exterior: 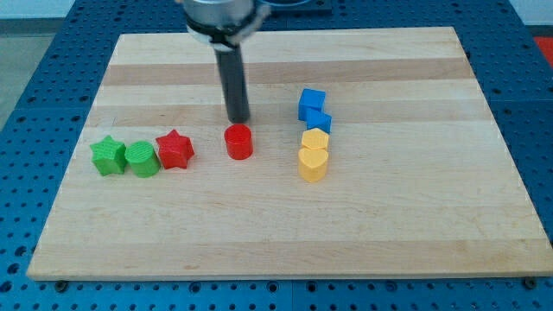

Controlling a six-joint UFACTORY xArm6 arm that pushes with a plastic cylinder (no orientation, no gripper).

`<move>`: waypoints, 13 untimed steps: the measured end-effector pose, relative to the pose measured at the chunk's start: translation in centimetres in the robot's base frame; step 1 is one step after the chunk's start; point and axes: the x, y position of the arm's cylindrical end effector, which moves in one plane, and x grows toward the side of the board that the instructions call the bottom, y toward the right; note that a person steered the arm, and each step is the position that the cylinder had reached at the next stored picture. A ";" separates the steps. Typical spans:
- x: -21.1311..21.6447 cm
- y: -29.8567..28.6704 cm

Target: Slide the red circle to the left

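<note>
Camera view: the desk [389, 225] is a pale wooden board, and the blocks lie in a loose band across its middle. The red circle [238, 142] sits a little left of centre, on its own, with open board on both sides. My tip [238, 120] stands just beyond it, at its far edge, touching or nearly so; I cannot tell which. There is no pincer on this arm, only the rod, so nothing is open, closed or gripped; the tip can only shove.

That position looks poor for the task as I judge it: from the far side, a push would send the circle nearer, not left. To drive it left the tip needs to come round to the circle's right side, where there is room before the yellow blocks.

To the left, a red star [174, 149] lies in the circle's path, touching a green cylinder [142, 160], which touches a green star [108, 155]. A long push would likely run the circle into that row.

To the right, well apart from the circle, a column stands: a blue cube and a blue triangle at the far end, then two yellow blocks [315, 141] [313, 162] nearer, each touching the next. They seem out of the way of a leftward slide.
</note>
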 end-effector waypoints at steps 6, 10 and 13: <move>3.6 2.7; 3.6 -1.1; 3.6 -3.1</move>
